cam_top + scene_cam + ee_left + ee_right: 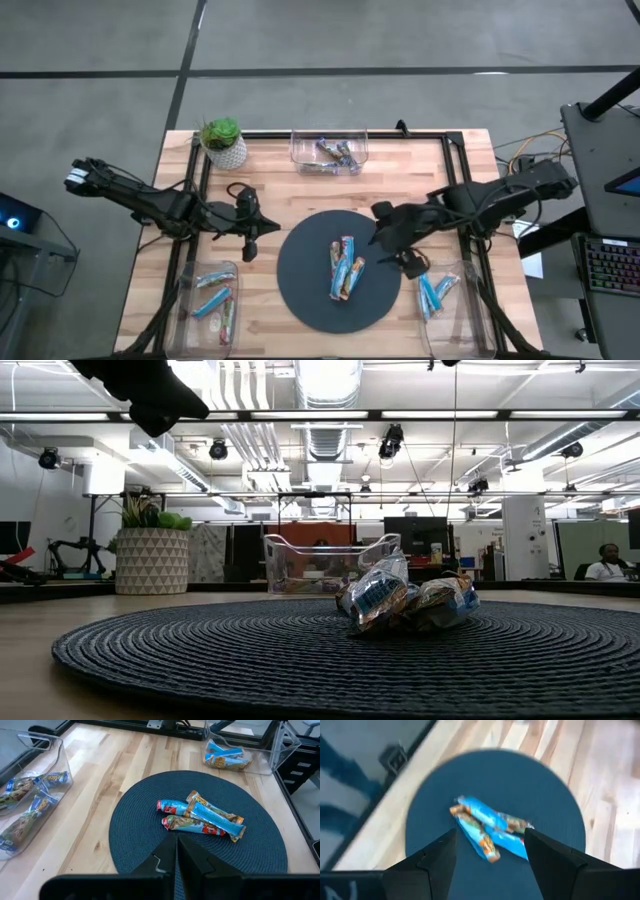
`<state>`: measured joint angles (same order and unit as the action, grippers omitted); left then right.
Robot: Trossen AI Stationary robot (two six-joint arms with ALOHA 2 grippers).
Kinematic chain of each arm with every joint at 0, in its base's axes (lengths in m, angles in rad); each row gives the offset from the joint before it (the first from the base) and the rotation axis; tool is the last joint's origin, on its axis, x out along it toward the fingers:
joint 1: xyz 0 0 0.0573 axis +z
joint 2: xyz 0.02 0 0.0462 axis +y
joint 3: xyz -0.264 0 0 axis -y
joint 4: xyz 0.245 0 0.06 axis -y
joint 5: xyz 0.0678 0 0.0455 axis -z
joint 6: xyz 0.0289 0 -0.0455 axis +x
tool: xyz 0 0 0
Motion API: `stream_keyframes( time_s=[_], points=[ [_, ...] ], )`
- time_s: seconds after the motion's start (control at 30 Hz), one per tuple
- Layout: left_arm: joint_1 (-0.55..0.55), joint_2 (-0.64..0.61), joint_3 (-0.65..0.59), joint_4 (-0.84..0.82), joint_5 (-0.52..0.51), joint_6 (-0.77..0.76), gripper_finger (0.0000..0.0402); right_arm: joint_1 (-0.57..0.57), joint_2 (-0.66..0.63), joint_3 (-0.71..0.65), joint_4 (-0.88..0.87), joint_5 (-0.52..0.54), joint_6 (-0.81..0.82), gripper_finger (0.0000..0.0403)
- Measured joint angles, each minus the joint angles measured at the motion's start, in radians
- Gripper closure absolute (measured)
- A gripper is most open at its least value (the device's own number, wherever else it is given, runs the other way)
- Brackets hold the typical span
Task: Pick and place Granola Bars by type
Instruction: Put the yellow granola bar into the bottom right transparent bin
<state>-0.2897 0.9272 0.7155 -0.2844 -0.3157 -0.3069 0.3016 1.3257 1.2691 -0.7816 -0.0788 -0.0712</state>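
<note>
Blue-wrapped granola bars (490, 827) beyond open right hand (490, 852)

We read no text anywhere: the print on the shiny blue wrapped granola bars (202, 816) is too small to make out.

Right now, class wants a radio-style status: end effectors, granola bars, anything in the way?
Left end effector shut, parked beside mat. Right end effector open, empty, at mat's right edge. Four granola bars piled on mat, unsorted. Nothing blocking them.
</note>
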Motion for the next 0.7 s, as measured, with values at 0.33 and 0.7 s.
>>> stream_keyframes(
  time_s=[0.33, 0.7],
  points=[
    [0.000, 0.000, 0.000, -0.002, 0.000, 0.004, 0.0402, 0.000, 0.151, 0.104, -0.081, 0.000, -0.045, 0.0183],
    [0.000, 0.000, 0.000, -0.002, 0.000, 0.006, 0.0402, -0.001, 0.190, 0.105, -0.128, 0.000, -0.075, 0.0183]
  ],
)
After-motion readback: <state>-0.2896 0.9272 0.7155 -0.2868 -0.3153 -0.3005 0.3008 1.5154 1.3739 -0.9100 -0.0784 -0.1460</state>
